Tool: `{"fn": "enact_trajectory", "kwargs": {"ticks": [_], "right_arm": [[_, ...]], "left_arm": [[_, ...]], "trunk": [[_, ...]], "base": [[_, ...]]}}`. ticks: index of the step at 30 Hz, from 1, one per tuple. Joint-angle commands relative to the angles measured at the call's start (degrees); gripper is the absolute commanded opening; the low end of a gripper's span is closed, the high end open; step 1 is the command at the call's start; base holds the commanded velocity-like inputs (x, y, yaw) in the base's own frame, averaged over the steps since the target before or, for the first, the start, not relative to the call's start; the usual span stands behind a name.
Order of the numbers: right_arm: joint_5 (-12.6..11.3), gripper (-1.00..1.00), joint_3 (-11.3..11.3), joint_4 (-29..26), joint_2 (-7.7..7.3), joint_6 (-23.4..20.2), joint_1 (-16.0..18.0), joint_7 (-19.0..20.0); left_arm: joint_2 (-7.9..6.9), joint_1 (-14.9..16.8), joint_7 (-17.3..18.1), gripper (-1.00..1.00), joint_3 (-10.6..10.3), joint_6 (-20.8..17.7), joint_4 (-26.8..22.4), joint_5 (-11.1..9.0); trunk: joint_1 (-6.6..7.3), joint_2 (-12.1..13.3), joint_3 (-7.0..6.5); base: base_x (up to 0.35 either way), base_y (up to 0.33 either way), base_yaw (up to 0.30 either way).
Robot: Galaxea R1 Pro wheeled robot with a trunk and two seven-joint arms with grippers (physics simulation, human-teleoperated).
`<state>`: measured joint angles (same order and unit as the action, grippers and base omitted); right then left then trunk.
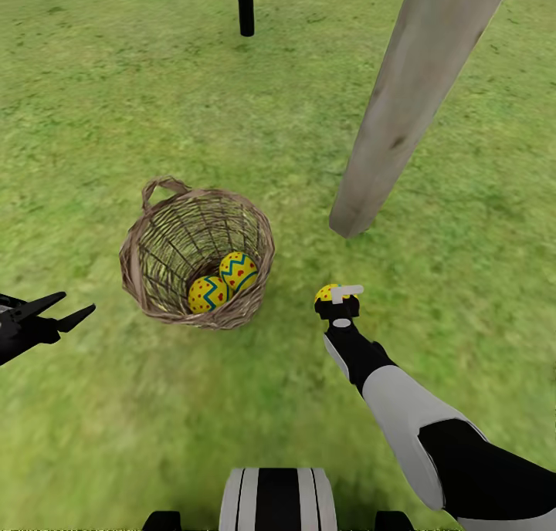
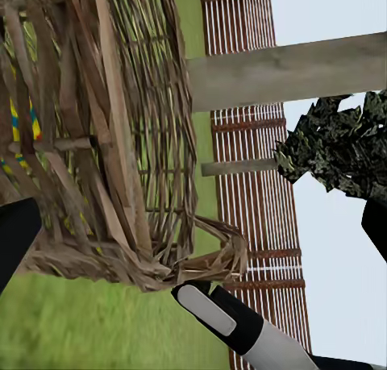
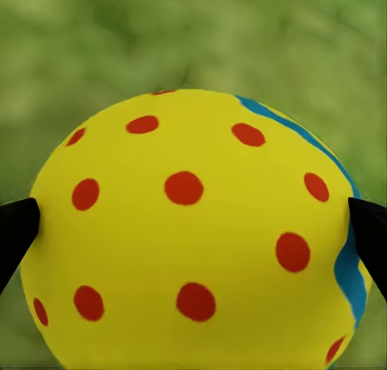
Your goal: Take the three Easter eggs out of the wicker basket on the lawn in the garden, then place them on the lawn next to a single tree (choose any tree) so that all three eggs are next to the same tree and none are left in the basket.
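The right arm (image 1: 417, 415) alternates glossy black and pale grey-white shells with a small grey oval inset, the left gripper (image 1: 54, 315) is all-black with pointed fingers, and the base (image 1: 278, 500) is white with black stripes.

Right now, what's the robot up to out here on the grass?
It is emptying a wicker basket of Easter eggs. The right gripper holds one egg over the lawn, near the base of the leaning tree trunk. Two eggs remain in the basket. The left gripper waits open beside the basket.
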<state>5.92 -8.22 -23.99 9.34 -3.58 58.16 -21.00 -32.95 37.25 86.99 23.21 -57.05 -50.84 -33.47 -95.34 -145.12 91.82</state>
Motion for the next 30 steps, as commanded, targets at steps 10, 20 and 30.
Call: {"fn": "enact_trajectory", "kwargs": {"ticks": [10, 20, 30], "right_arm": [[0.6, -1.00, -0.2, -0.1, 0.00, -0.4, 0.0, -0.3], [0.6, -1.00, -0.2, -0.1, -0.02, -0.4, 0.0, -0.3], [0.5, -1.00, -0.2, -0.2, -0.02, -0.4, 0.0, -0.4]], "left_arm": [[-0.06, 0.0, 0.8, 1.00, 0.0, -0.6, -0.1, 0.0], [-0.08, 0.0, 1.3, 1.00, 0.1, -0.6, 0.0, 0.0], [-0.09, 0.0, 1.3, 1.00, 0.2, -0.6, 0.0, 0.0]], "trunk": [[-0.04, 0.0, 0.48], [-0.17, -0.1, 1.59], [-0.32, -0.2, 2.92]], "base": [[0.000, 0.000, 0.000], [0.000, 0.000, 0.000], [0.000, 0.000, 0.000]]}}
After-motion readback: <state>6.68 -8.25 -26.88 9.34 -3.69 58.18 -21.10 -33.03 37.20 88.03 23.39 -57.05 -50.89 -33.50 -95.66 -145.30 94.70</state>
